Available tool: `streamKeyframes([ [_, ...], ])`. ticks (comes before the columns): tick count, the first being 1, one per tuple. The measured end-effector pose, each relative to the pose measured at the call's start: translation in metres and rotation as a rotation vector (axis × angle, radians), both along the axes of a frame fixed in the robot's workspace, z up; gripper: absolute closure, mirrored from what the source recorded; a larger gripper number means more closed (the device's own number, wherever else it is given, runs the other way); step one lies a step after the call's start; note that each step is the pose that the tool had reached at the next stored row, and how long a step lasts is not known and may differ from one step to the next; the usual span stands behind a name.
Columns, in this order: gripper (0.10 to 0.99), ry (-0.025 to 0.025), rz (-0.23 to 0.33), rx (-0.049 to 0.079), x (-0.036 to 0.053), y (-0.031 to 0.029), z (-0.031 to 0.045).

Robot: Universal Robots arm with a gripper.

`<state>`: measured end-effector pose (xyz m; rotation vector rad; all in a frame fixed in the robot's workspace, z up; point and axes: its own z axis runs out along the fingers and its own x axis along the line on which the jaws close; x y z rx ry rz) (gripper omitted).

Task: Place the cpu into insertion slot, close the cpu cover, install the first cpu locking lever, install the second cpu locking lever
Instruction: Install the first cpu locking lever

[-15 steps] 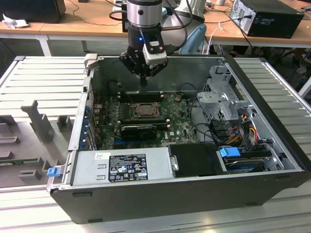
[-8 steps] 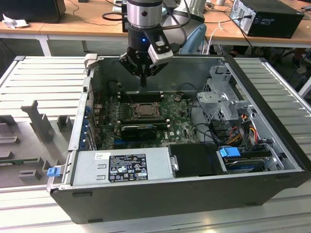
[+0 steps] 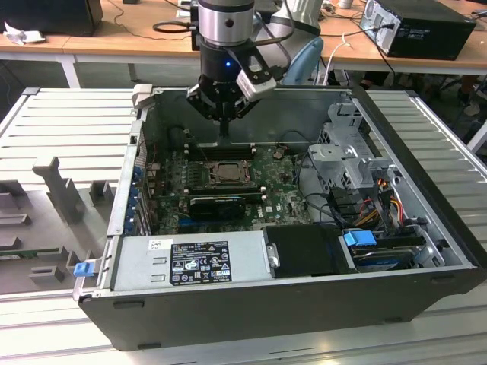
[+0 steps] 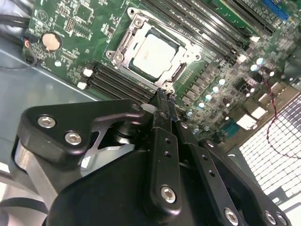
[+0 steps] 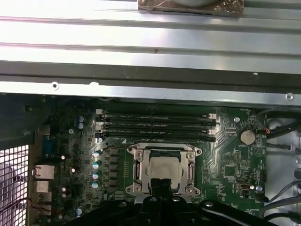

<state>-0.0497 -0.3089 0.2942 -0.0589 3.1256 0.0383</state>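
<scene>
The cpu (image 4: 153, 52) lies flat in the insertion slot (image 4: 175, 75) on the green board, its pale face showing through the cut-out of the cpu cover (image 4: 126, 43), which lies down over it. The first wrist view shows the same cpu (image 5: 164, 167) inside the metal frame of the cpu cover (image 5: 138, 165). My gripper (image 4: 162, 96) hangs just above the edge of the socket on the memory-slot side, fingers pressed together with nothing between them. In the exterior view the gripper (image 3: 225, 135) points straight down inside the open case, just behind the cpu (image 3: 226, 172).
Long black memory slots (image 5: 157, 125) run beside the socket. A long black card (image 3: 217, 204) stands in front of it. A power supply (image 3: 190, 258), a drive cage (image 3: 344, 156) with cables, and the case walls (image 3: 125, 190) surround the board.
</scene>
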Motion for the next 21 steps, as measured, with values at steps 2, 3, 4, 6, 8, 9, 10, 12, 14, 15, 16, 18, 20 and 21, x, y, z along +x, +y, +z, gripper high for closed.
streamKeyframes([
  [2, 0.98, 0.0, 0.005, 0.005, -0.0037, 0.0, -0.0015],
  [3, 0.98, -0.0001, 0.007, 0.009, -0.0099, 0.0, -0.0036],
  [4, 0.98, -0.0006, 0.007, 0.012, -0.0158, 0.0, -0.0056],
  [6, 0.98, -0.0009, 0.007, 0.012, -0.0226, 0.0, -0.0096],
  [8, 0.98, -0.0011, 0.007, 0.012, -0.032, 0.0, -0.0151],
  [9, 0.98, -0.0011, 0.007, 0.012, -0.0388, 0.0, -0.0178],
  [10, 0.98, -0.0009, 0.007, 0.012, -0.0456, 0.0, -0.0199],
  [12, 0.98, -0.0011, 0.008, 0.012, -0.0552, 0.0, -0.0231],
  [14, 0.98, -0.0012, 0.008, 0.013, -0.0601, 0.0004, -0.0265],
  [15, 0.98, -0.0011, 0.008, 0.013, -0.061, 0.0007, -0.0278],
  [16, 0.98, -0.0011, 0.008, 0.013, -0.0627, 0.001, -0.0293],
  [18, 0.98, -0.001, 0.01, 0.013, -0.0648, 0.0019, -0.0307],
  [20, 0.98, -0.001, 0.01, 0.014, -0.0654, 0.0047, -0.0316],
  [21, 0.98, -0.001, 0.01, 0.014, -0.0653, 0.0062, -0.032],
])
